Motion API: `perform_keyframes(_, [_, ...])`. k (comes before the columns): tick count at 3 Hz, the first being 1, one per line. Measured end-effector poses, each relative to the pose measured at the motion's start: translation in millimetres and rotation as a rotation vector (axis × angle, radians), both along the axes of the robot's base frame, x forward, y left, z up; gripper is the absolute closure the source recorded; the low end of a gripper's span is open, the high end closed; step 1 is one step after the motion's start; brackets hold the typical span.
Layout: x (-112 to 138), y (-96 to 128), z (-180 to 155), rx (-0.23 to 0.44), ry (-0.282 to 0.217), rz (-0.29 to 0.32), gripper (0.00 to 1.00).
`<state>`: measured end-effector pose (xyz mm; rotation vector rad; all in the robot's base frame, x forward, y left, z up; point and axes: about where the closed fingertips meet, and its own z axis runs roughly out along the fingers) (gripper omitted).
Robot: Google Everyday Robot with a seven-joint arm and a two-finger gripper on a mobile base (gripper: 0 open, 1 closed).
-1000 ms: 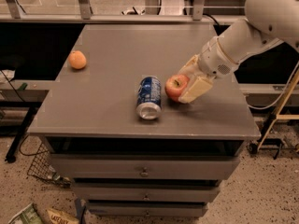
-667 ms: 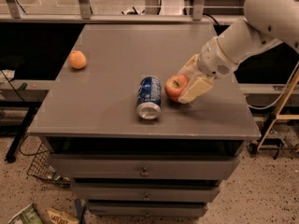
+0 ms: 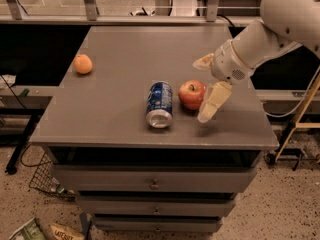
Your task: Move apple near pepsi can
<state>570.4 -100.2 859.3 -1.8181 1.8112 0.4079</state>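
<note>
The apple [image 3: 192, 94] sits stem-up on the table [image 3: 120, 44], just to the right of the pepsi can [image 3: 160, 104], with a narrow gap between them. The can lies on its side, silver end toward the table's front edge. The claw [image 3: 201, 91] is right of the can, beyond the apple, with its fingers spread wide and holding nothing. The lower finger [image 3: 214, 102] hangs close by the apple's right side; whether it touches cannot be told. A second ago the fingers were less widely open beside the apple; now they have opened further. The apple has shifted slightly right; the can has not shifted. An orange [image 3: 83, 64] lies well to the can's left, further back.
</note>
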Motion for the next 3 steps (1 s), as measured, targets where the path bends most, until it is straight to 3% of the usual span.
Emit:
perform_keyframes(1, [-3.9, -19.3, 9.0, -0.021, -0.027, -0.048, 0.0])
perform_keyframes(2, [-16.5, -61.2, 28.4, -0.054, -0.064, -0.155, 0.0])
perform_keyframes(3, [-32.9, -118.3, 48.9, -0.074, -0.099, -0.285, 0.0])
